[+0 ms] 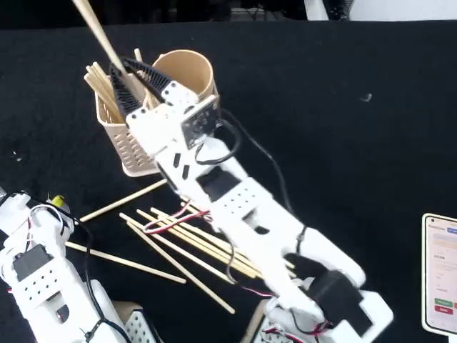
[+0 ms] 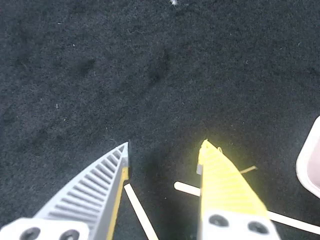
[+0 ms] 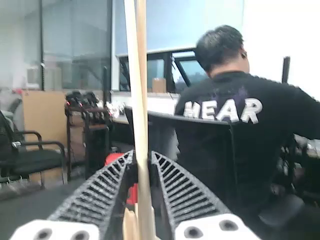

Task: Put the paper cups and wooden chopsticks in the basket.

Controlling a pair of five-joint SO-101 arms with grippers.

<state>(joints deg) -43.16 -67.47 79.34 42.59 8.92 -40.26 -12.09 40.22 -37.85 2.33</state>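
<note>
The black cloth-covered table [image 1: 371,143] carried everything, and the white right arm [image 1: 243,214] lay across it from the near edge toward the beige slotted plastic basket [image 1: 128,150] at the far left. We judged that stretch was there to bring a stick over the basket's open top. The tan paper cup [image 1: 189,71] seemed to stand at the basket's far end, though the arm hid its base, and a sheaf of pale sticks leaned inside beside it.

The black ribbed right gripper [image 1: 128,75] hovered just above the basket rim. In its wrist view the right gripper [image 3: 142,156] was pinched narrow on a long pale wooden chopstick [image 3: 136,75] standing upright between its fingers, perhaps with a second behind it. We took that upright hold as ready for dropping it end-first.

The loose wooden chopsticks [image 1: 186,246] lay fanned on the cloth beside the arm, thin, straight and light in colour, well short of the basket.

The grey-and-yellow left gripper [image 2: 165,145] hung spread wide over the cloth, two stick ends just beneath it, gripping nothing
</note>
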